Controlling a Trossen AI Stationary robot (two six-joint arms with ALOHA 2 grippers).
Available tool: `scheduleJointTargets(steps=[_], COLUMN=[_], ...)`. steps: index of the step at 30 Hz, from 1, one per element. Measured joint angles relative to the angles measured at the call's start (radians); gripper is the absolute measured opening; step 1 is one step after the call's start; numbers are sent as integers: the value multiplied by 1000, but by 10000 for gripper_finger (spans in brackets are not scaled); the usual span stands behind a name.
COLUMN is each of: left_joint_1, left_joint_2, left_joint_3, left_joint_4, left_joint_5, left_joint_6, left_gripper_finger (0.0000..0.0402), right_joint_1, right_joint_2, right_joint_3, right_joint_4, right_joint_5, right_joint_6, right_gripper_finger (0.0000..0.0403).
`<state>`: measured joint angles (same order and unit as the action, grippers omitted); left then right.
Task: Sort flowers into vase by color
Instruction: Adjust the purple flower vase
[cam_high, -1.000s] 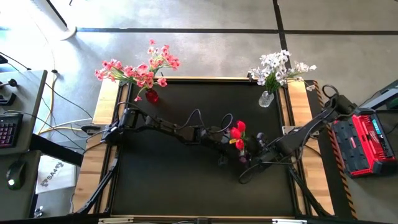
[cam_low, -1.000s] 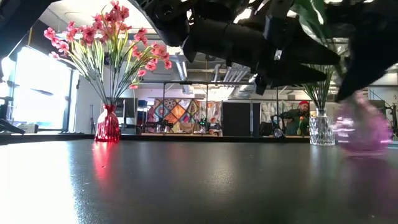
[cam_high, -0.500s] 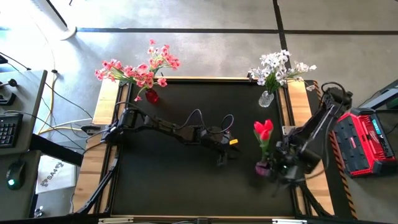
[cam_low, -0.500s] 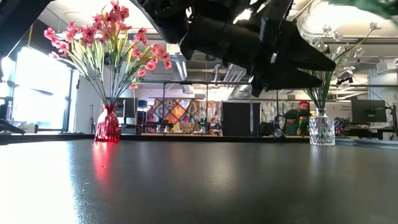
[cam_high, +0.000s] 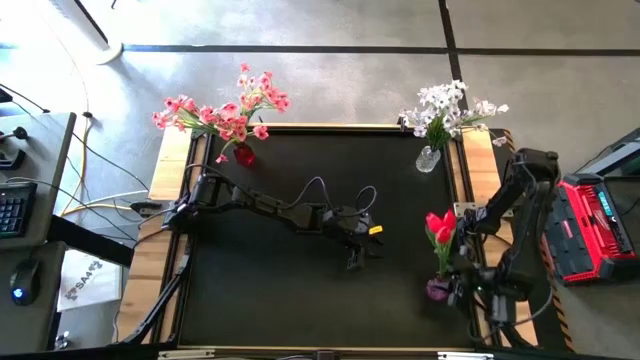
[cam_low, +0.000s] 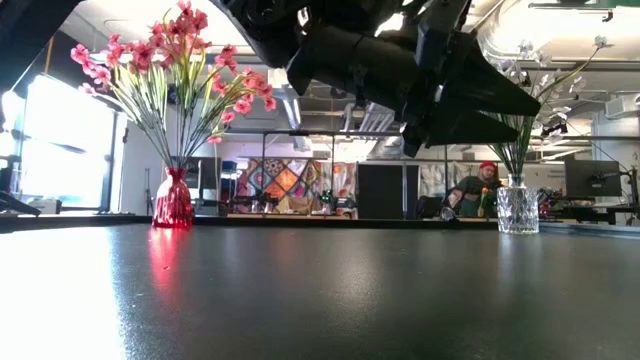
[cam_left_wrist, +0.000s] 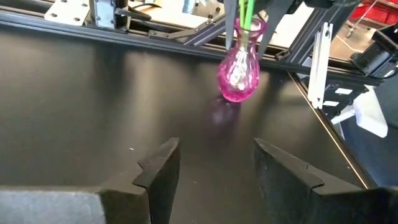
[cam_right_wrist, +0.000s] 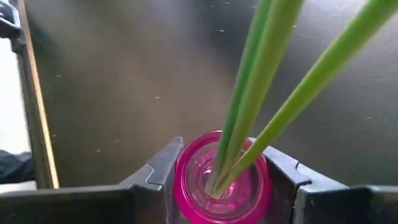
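A pink glass vase (cam_left_wrist: 238, 70) holds red tulips (cam_high: 440, 224) on green stems (cam_right_wrist: 261, 81). It is near the table's right edge, with my right gripper (cam_right_wrist: 222, 157) shut on it. My left gripper (cam_left_wrist: 211, 174) hangs open over the table's middle (cam_high: 358, 256), pointing at the pink vase with nothing between its fingers. A red vase (cam_high: 243, 154) with sprays of pink blossoms (cam_low: 170, 60) stands at the far left corner. A clear vase (cam_high: 428, 158) with white blossoms (cam_high: 445, 105) stands at the far right corner. My right gripper pinches the pink vase's neck just under the rim (cam_right_wrist: 186, 186), one finger (cam_right_wrist: 163, 168) on each side. The fingers come slanting down from the table's right side. The vase stays upright, with the tulip stems rising out of it. In the left wrist view it seems to hang just clear of the table.
The black tabletop (cam_high: 280, 290) has wooden strips along its left and right edges (cam_high: 485, 180). A red case (cam_high: 592, 228) sits beyond the right edge. Cables trail by the left arm's base (cam_high: 150, 205). A person (cam_low: 470, 190) sits in the room far behind the table.
My right gripper has swung from the table's middle toward the right and near edges. It has carried the pink vase and tulips upright, away from my left gripper and out of the low view.
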<state>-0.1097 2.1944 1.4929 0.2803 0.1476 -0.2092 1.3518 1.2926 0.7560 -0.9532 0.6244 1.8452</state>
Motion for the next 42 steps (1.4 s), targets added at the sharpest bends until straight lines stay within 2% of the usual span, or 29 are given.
scheduleJointTargets(steps=[6,13,16,18,23,29,33,36,39,42], left_joint_1=[2,6,6,6,8,12,12,12,12,12], left_joint_2=[0,0,0,0,0,0,0,0,0,0], left_joint_3=[0,0,0,0,0,0,0,0,0,0], left_joint_4=[0,-21,-26,-26,-30,-30,-30,-30,-30,-30], left_joint_5=[0,-1,-2,-12,-27,-27,-27,-27,-27,-27], left_joint_6=[-24,-24,-24,-24,2,-7,-7,-7,-23,-25], left_gripper_finger=[188,188,188,188,188,188,188,188,188,188], right_joint_1=[33,33,33,28,8,-14,-16,-4,10,15], right_joint_2=[56,71,74,75,78,78,76,79,78,78], right_joint_3=[4,10,31,49,54,54,42,3,-23,-26], right_joint_4=[27,62,13,-33,-90,-107,-61,48,152,160], right_joint_5=[27,22,-30,-28,26,110,106,97,94,90], right_joint_6=[31,-149,-161,-181,-245,-250,-272,-302,-347,-354], right_gripper_finger=[140,148,154,152,142,148,149,155,174,204])
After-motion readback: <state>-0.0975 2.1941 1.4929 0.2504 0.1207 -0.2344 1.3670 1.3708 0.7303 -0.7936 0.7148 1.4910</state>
